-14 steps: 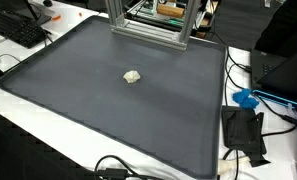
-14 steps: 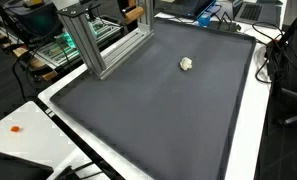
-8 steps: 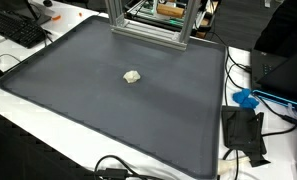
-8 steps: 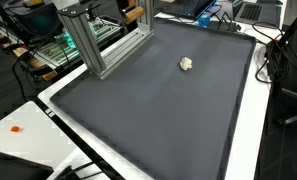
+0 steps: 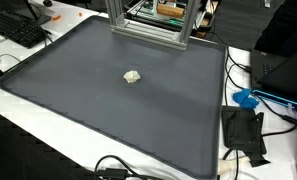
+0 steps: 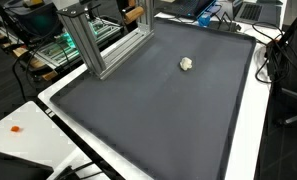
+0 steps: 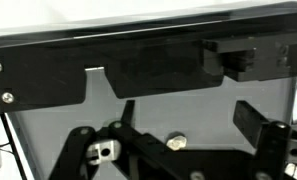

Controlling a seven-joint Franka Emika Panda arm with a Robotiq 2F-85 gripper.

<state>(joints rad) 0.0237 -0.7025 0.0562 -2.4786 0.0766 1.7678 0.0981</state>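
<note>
Lying on the dark mat (image 5: 68,100) in both exterior views, a small pale lump (image 5: 133,76). Gripper linkages and the lump in wrist view; fingertips apart.

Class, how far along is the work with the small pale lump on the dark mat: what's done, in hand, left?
Done: nothing visible; the pale lump lies alone on the dark mat in both exterior views, no arm near. In hand: nothing seen; the gripper shows only in the wrist view, fingertips apart. Left: probably all handling of the lump.
</note>
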